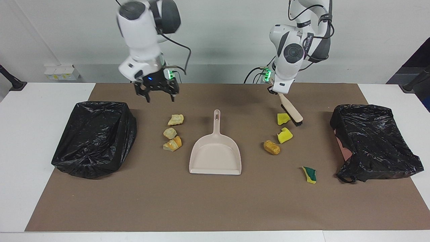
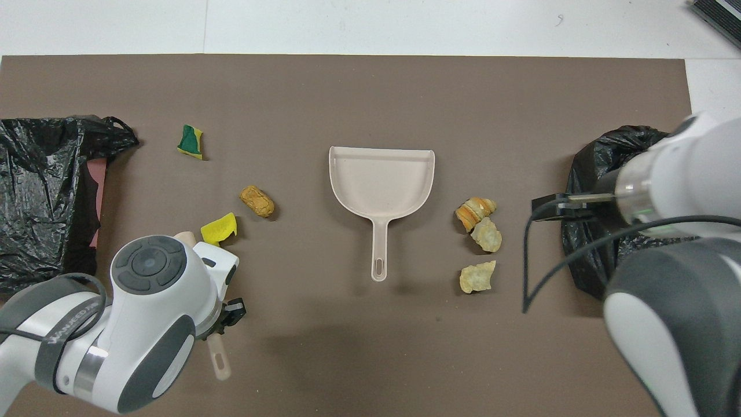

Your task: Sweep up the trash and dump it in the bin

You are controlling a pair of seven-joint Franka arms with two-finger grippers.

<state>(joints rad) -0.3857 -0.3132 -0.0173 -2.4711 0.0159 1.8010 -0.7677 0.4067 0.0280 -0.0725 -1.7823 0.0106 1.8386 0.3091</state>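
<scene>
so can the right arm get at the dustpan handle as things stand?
Probably yes. The right gripper hangs open and empty over the mat toward its own end of the table; nothing lies on the dustpan or its handle. The three crumbly chunks sit beside it, clear of the handle.

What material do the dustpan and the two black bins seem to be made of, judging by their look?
Dustpan: probably moulded plastic, pale beige with a smooth matte finish; pan and handle look like one even piece. Bin toward the right arm's end and bin toward the left arm's end: each is covered with thin black plastic film, glossy and crumpled, with many shiny wrinkles. What lies under the film cannot be told.
</scene>
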